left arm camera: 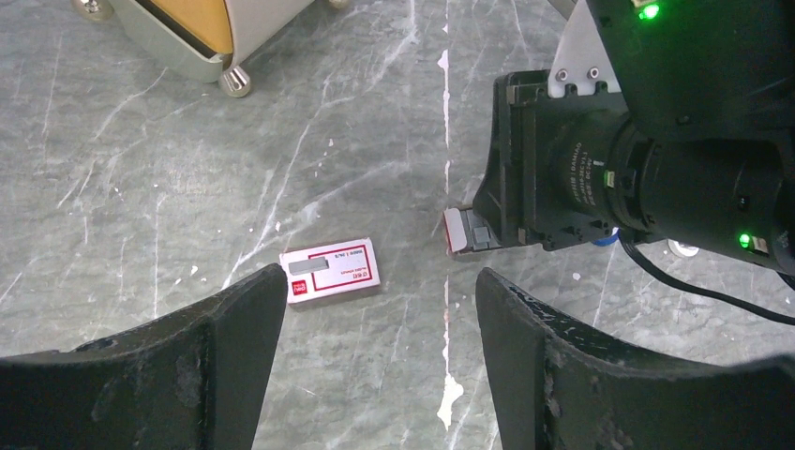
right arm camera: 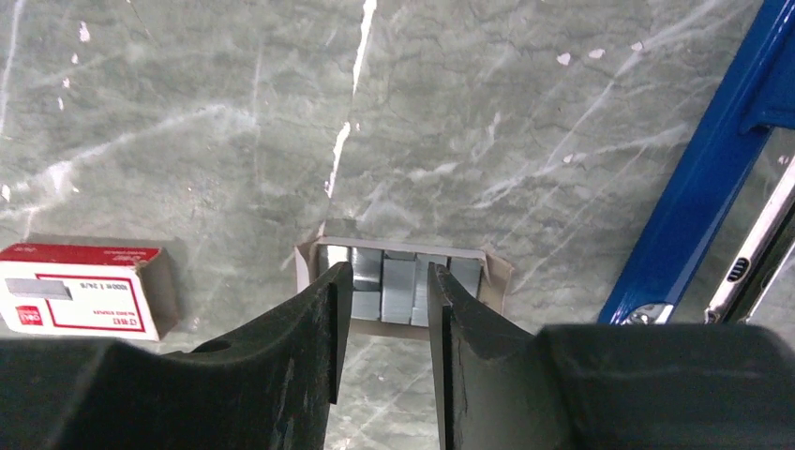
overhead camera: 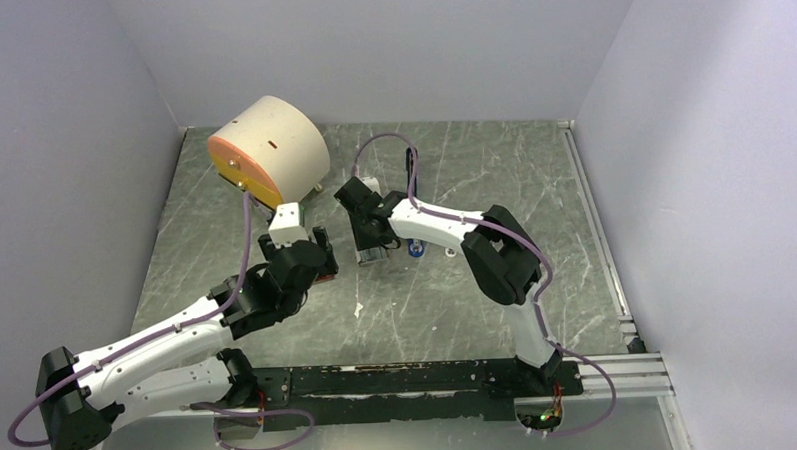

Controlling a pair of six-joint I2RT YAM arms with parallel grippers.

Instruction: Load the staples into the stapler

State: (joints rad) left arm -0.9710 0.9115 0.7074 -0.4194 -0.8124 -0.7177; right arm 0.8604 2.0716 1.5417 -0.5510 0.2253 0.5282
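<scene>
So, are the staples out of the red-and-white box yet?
Out: the staples lie in an open tray apart from the red-and-white box, between the right claw's fingers.

1. The staples [right arm camera: 403, 286] lie in a tray [right arm camera: 495, 281] on the table [right arm camera: 187, 141].
2. The box [right arm camera: 80, 289] lies left of the tray, the stapler [right arm camera: 712, 178] right.
3. The right tool [right arm camera: 387, 272] straddles the staples from above.

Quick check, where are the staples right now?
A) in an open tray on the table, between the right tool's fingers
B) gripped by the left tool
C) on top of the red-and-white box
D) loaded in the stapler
A: the right wrist view shows the staples lying in an open tray on the table, with the right tool straddling them and the stapler lying apart.
</scene>
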